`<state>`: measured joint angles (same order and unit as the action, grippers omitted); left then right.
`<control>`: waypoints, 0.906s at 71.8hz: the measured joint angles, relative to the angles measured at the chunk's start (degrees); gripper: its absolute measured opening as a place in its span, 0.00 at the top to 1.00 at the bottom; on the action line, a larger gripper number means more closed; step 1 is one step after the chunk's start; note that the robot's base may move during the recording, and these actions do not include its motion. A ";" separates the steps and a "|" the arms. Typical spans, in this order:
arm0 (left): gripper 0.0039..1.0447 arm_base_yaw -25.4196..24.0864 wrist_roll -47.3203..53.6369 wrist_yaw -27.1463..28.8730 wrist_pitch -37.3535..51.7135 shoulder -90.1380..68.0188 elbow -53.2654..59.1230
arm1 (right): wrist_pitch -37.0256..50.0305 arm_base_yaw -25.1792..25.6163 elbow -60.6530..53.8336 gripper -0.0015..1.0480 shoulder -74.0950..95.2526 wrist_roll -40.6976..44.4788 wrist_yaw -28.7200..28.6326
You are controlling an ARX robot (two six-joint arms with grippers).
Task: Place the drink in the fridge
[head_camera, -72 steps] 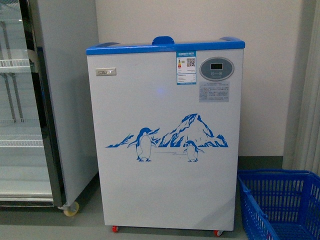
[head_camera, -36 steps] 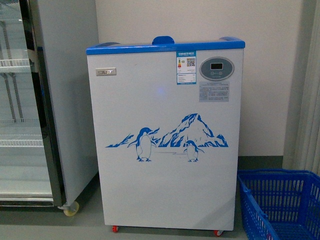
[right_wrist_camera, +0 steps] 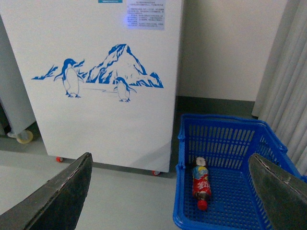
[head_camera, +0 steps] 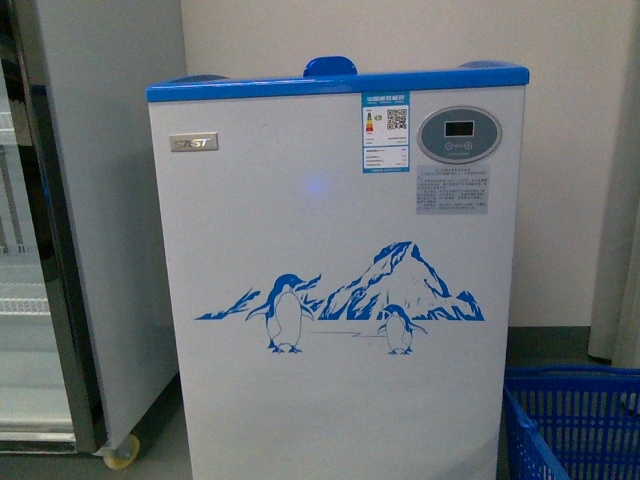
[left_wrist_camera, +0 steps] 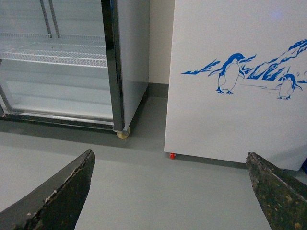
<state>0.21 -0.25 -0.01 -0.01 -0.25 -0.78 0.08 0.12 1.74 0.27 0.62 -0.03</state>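
drink [right_wrist_camera: 202, 184] lies in basket [right_wrist_camera: 225, 122] beside fridge [head_camera: 330, 250]: lower the right tool [right_wrist_camera: 168, 191], apart like the left tool [left_wrist_camera: 168, 201], across its middle.

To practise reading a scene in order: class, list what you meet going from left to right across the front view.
Tall glass-door cabinet → white penguin-print fridge → blue basket.

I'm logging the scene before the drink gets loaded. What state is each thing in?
Fridge: upright on casters; glass top not visible, open or shut unclear.
Blue basket: on the floor beside the fridge, one item inside.
Drink bottle: capped, lying on its side in the blue basket.
Glass-door cabinet: door shut, visible shelves bare.
Left gripper: open, empty.
Right gripper: open, empty.
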 joint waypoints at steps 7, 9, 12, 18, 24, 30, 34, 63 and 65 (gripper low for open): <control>0.08 0.00 0.00 0.02 0.00 0.00 0.00 | 0.00 0.00 0.00 0.07 0.00 -0.02 0.00; 0.08 0.00 0.00 0.00 0.00 0.00 0.00 | 0.00 0.00 0.00 0.07 -0.02 0.00 0.00; 0.08 0.00 0.00 0.02 0.00 0.00 0.00 | 0.00 0.00 0.00 0.07 0.00 0.00 0.00; 0.08 0.00 0.00 0.02 0.00 0.00 0.00 | 0.00 0.00 0.00 0.07 -0.02 -0.02 -0.09; 0.08 0.00 0.00 0.07 0.00 0.02 0.00 | 0.00 0.00 0.00 0.07 -0.02 -0.02 -0.02; 0.08 0.00 0.00 0.02 0.00 0.00 0.00 | 0.00 0.00 0.00 0.07 -0.02 0.00 -0.04; 0.08 0.00 0.00 -0.02 0.00 0.00 0.00 | 0.00 0.00 0.00 0.07 0.00 0.00 -0.02; 0.08 0.00 0.00 0.00 0.00 0.00 0.00 | 0.00 0.00 0.00 0.07 -0.02 0.00 0.00; 0.08 0.00 0.00 0.00 0.00 0.00 0.00 | 0.00 0.00 0.00 0.07 -0.02 0.00 0.00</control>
<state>0.21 -0.25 -0.01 -0.01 -0.25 -0.78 0.08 0.12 1.74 0.25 0.62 -0.03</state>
